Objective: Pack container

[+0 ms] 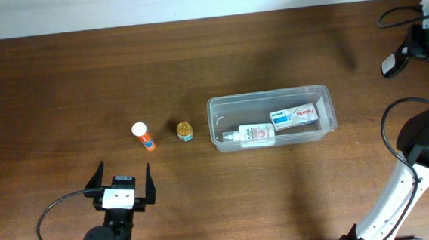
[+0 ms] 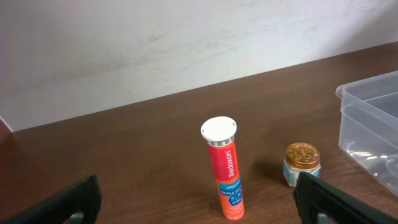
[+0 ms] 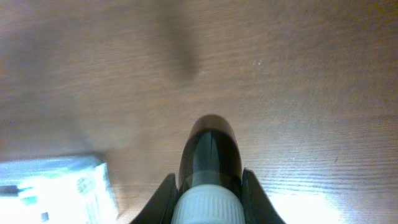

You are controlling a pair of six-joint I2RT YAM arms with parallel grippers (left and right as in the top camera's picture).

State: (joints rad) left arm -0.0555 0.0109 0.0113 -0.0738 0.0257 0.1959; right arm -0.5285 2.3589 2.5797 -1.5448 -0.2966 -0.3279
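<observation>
Left gripper (image 1: pixel 122 177) wide open and empty near the orange tube (image 1: pixel 144 137); right gripper (image 3: pixel 210 190) clamps a dark bottle (image 3: pixel 210 146) far right of the mid-table container (image 1: pixel 270 94), and the cap-end hold may slip in transit.

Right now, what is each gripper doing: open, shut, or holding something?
Left gripper: open, holding nothing.
Right gripper: shut on a dark bottle with a white ribbed cap.
</observation>
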